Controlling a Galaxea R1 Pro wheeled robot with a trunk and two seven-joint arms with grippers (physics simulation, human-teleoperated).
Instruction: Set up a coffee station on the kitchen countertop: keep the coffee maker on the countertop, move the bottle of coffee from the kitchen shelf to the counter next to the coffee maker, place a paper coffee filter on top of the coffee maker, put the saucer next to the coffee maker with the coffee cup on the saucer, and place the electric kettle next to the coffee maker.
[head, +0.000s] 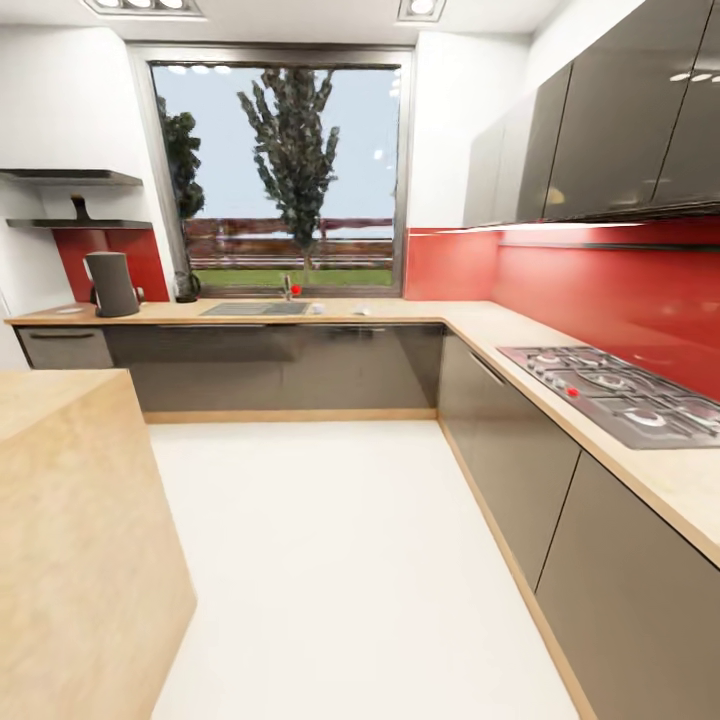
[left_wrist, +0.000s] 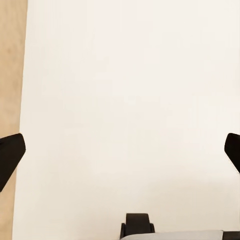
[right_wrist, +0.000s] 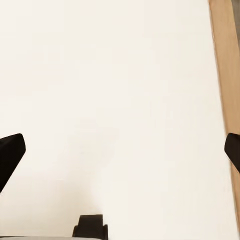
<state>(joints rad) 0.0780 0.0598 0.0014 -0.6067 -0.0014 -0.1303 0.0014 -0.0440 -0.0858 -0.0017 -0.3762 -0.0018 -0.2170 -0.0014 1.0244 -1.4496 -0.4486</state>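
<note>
Kitchen seen from afar: the coffee maker (head: 111, 284) stands on the worktop (head: 400, 312) (far left end). Left tool (left_wrist: 120, 152) and right tool (right_wrist: 120, 152) both released, over white floor (head: 340, 560).

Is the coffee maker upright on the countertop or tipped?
Upright. In the head view the coffee maker stands vertical at the far left end of the kitchen countertop, below the wall shelves.

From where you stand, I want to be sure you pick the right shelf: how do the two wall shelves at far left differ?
The upper shelf is thicker, matt dark grey and looks bare; the lower shelf is thinner, glossy black and carries a small dark item, too small to identify. The lower one sits just above the coffee maker; the upper sits higher. Both are fixed to the same white wall.
</note>
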